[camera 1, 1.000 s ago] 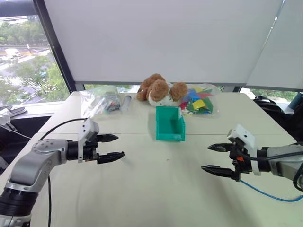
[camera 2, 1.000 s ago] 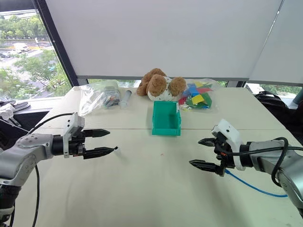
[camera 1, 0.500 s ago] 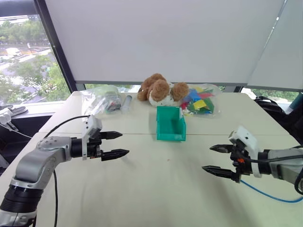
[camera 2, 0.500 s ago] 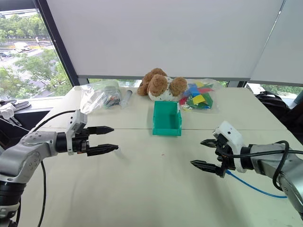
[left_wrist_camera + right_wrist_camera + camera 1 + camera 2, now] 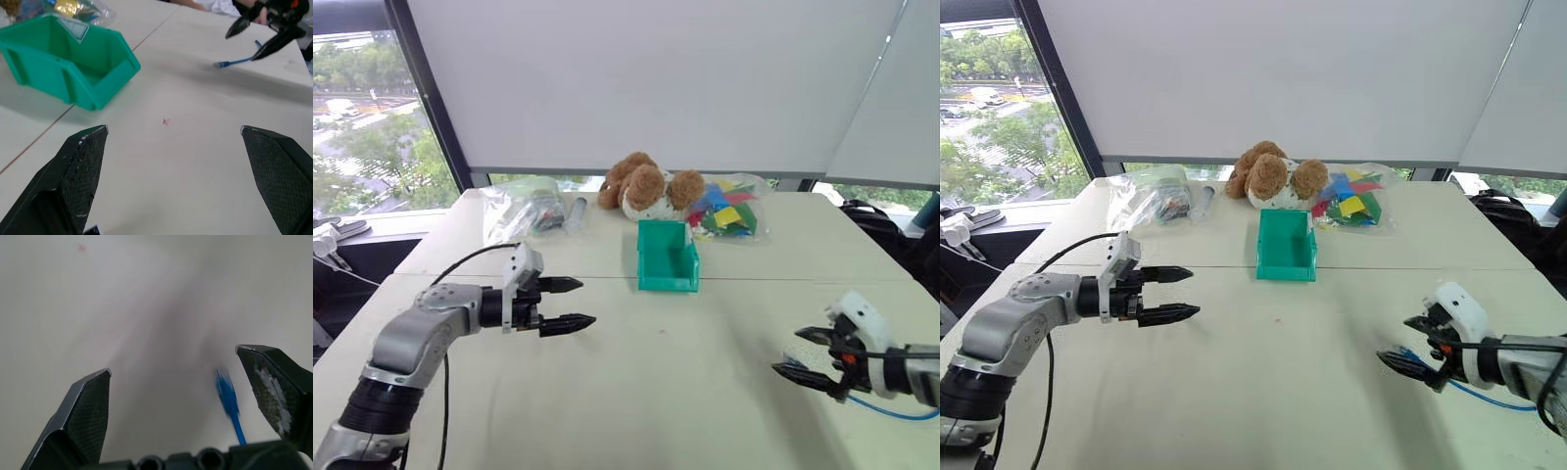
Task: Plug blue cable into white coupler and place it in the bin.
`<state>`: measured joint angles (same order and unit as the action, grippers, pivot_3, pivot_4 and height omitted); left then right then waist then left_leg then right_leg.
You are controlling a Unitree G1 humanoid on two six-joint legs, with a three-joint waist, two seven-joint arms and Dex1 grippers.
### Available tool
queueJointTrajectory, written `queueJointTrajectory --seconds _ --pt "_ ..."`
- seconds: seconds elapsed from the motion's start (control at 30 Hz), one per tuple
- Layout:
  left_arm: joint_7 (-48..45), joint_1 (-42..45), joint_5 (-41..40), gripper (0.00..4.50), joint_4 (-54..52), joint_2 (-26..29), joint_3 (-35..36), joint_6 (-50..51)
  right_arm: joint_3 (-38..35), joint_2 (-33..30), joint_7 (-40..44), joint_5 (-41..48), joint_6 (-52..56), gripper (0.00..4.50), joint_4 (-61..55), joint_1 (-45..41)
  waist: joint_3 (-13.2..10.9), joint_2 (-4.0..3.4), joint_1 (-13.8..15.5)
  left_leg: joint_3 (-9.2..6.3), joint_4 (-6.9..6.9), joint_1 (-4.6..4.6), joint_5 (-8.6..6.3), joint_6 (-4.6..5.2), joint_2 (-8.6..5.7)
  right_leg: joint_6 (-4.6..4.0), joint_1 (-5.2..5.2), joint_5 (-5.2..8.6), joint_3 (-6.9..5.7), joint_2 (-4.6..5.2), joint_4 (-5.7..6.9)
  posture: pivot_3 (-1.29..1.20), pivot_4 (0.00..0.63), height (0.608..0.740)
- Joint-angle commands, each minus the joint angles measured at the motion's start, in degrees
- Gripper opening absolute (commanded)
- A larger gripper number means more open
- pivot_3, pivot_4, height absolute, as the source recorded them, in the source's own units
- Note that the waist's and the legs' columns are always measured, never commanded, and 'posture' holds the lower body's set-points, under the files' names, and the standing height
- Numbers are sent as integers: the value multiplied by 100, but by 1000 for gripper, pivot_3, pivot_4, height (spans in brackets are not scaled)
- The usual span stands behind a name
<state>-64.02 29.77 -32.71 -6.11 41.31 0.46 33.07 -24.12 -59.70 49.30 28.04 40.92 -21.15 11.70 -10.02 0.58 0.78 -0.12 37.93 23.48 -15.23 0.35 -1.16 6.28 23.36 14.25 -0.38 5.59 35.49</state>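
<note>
The teal-green bin [image 5: 664, 280] stands at the table's middle, its open side facing me. A thin blue cable [image 5: 1474, 394] lies on the table at the right, and its plug end [image 5: 226, 392] rests just inside one finger of my right gripper [image 5: 786, 352]. That gripper hangs low over the table, open, holding nothing. My left gripper [image 5: 587, 302] hovers level, left of the bin, pointing right, also open with nothing between its fingers. In the left wrist view the bin [image 5: 63, 73] and the cable [image 5: 234, 62] lie ahead. The white coupler just shows at that view's bottom edge.
A brown teddy bear [image 5: 644, 186] sits behind the bin. A clear bag of coloured pieces [image 5: 724, 211] lies to its right, and another clear bag [image 5: 519, 208] and a tube [image 5: 576, 211] to its left. A seam [image 5: 754, 279] crosses the table.
My right gripper has swung right and down, close over the cable's plug end. The left gripper has edged a little to the right. Both stay open.
</note>
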Motion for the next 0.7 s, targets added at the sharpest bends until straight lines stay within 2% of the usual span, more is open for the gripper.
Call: queueJointTrajectory --seconds 0.03,0.27,0.63,0.7 --pt "-70 131 88 4500 23 -35 -34 -161 -205 115 122 -395 -573 4470 409 309 0 0 -2 1 0 -2 0 0 0 0 -1 0 -2 -2 0 0 150 740" --pt "-144 170 155 4500 113 -64 -72 -254 -7 452 269 -673 -1342 4470 1453 208 0 -1 -16 5 4 -9 0 0 2 13 -3 -7 -1 -11 6 0 150 740" --pt "-94 169 211 4500 30 -120 -57 -258 489 476 681 -1140 -2286 4470 2803 -182 3 3 -12 4 8 -16 1 0 1 18 -17 -9 -1 -13 5 0 150 740" --pt "-52 164 186 4500 -2 -137 -23 -237 582 486 732 -1206 -2421 3928 2908 -186 8 11 -13 3 9 -19 1 0 2 18 -21 -9 -1 -14 5 0 150 740"
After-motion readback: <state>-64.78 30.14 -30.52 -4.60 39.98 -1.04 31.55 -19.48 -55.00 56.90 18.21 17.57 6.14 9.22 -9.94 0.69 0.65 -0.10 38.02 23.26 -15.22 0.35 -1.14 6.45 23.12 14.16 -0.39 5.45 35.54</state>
